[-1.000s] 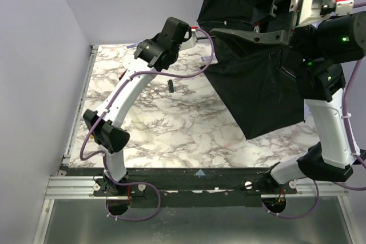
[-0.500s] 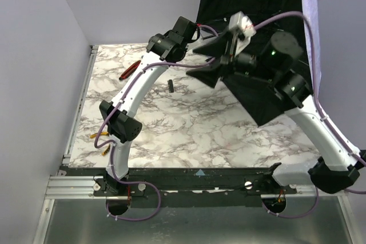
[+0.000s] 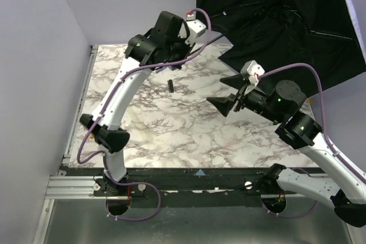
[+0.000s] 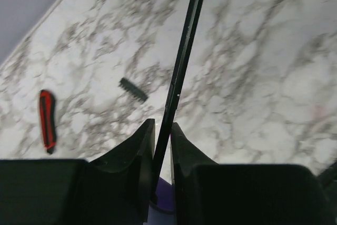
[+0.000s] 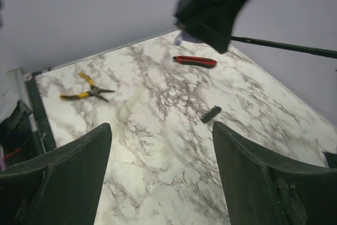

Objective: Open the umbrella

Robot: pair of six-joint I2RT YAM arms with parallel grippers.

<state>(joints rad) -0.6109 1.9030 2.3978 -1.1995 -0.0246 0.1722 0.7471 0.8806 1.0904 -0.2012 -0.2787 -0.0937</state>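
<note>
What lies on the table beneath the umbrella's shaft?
Under the umbrella shaft only bare marble table shows; a small black ridged piece and a red-handled cutter lie aside. The left gripper, shut on the shaft, hides the table below it.

White-and-black arms (image 3: 122, 93), purple cables (image 3: 297, 68)

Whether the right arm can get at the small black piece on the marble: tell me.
Probably yes. The right gripper is open and empty, facing the black piece across bare marble, with nothing lying between them.
</note>
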